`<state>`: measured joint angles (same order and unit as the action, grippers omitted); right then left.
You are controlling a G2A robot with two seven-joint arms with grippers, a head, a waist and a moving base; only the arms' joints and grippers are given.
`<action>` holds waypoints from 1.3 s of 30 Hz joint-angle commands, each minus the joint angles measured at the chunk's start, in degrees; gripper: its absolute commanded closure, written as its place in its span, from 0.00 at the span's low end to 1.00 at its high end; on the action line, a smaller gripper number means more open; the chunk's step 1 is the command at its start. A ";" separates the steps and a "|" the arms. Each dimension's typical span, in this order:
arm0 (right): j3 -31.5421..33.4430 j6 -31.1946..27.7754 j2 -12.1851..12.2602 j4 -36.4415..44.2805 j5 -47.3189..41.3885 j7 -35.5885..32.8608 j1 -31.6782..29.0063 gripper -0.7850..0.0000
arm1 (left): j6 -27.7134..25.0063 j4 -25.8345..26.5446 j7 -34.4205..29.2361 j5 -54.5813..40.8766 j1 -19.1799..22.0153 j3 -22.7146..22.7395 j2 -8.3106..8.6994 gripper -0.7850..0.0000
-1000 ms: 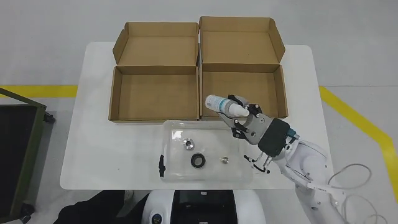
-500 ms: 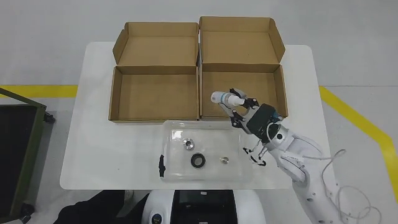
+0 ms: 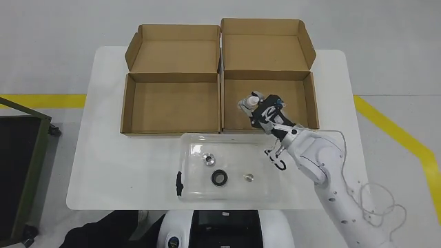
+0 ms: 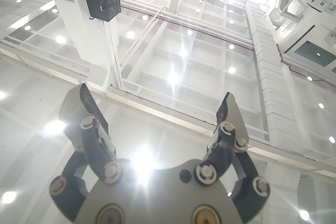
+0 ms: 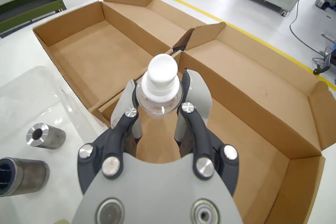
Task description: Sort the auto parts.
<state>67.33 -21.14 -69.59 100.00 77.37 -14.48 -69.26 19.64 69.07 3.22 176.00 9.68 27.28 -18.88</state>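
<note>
Two cardboard boxes are sitting open side by side across the 12 o'clock half of the white table, their lids folded back toward 12 o'clock. The left box is lying at about 11 o'clock and the right box at about 1 o'clock, with their inner walls touching.

A clear tray is lying at 6 o'clock, just beside the boxes' near walls, and a black clip is sitting on its 9 o'clock rim. Three parts are resting apart from one another inside it. A small metal bushing is lying toward 10 o'clock, a black ring near the middle, and a smaller metal piece toward 3 o'clock.

The right gripper is hanging over the 7 o'clock corner of the right box, with its arm coming in from 5 o'clock. Its fingers are clamping a clear bottle at the shoulder, one on each side. The bottle's white cap is pointing up. I cannot tell whether the bottle is touching the cardboard.

The left gripper is pointing up at the ceiling lights, its jaws standing wide apart and gripping nothing.
</note>
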 commanded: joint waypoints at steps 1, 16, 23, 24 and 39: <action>-1.11 0.49 -0.22 -1.60 0.29 -2.42 1.31 1.00 | 0.00 0.00 0.00 0.00 0.00 0.00 0.00 0.00; -6.57 0.27 -1.85 -10.18 -3.03 -5.40 7.86 0.00 | 0.00 0.00 0.00 0.00 0.00 0.00 0.00 0.00; -5.92 -0.17 -1.78 -8.34 -3.27 -4.94 7.34 0.00 | 0.00 0.00 0.00 0.00 0.00 0.00 0.00 0.00; -5.62 -0.39 -1.68 -7.26 -2.96 -4.81 6.98 0.00 | 0.00 0.00 0.00 0.00 0.00 0.00 0.00 0.00; 2.18 -14.22 1.71 15.03 0.19 -11.78 -9.71 0.00 | 0.00 0.00 0.00 0.00 0.00 0.00 0.00 0.00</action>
<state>69.22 -34.32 -68.07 114.01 77.45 -25.44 -77.82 19.64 69.07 3.22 176.00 9.68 27.28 -18.88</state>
